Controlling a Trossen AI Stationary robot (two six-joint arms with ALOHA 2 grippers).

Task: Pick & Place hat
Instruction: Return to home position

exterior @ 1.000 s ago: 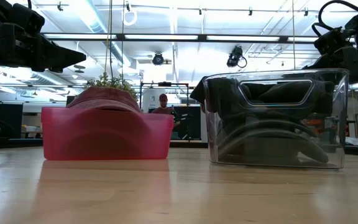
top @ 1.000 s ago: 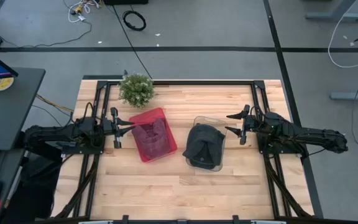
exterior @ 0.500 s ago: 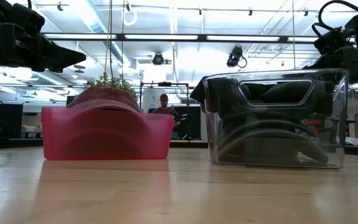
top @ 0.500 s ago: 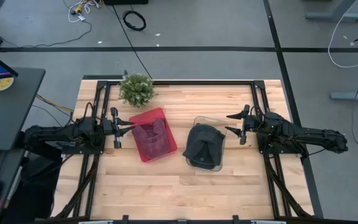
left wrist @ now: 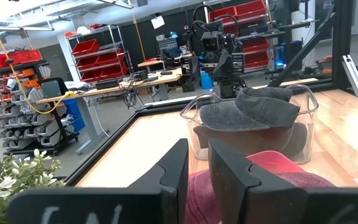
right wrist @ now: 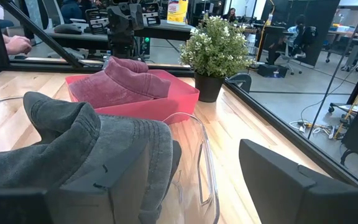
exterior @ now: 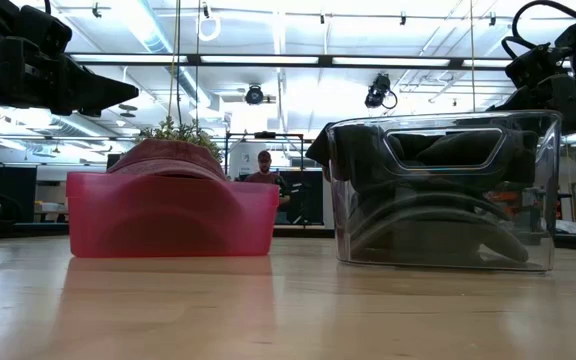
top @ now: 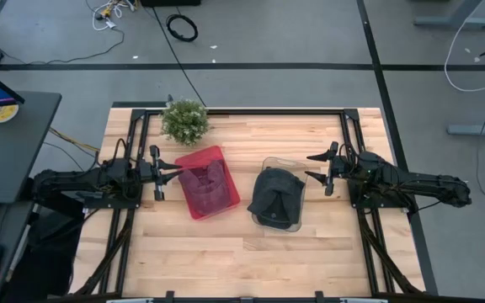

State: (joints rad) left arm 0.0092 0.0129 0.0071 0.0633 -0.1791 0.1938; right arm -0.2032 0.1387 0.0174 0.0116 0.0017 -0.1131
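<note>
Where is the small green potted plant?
In the high view, the small green potted plant stands near the wooden table's upper left edge, just behind the red plastic bin.

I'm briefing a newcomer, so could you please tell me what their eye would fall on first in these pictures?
The red bin mid-table, with a maroon cap in it, stands out first, next to the clear bin holding a black cap. A potted plant sits at the table's far edge, and the left gripper and right gripper flank the bins.
</note>
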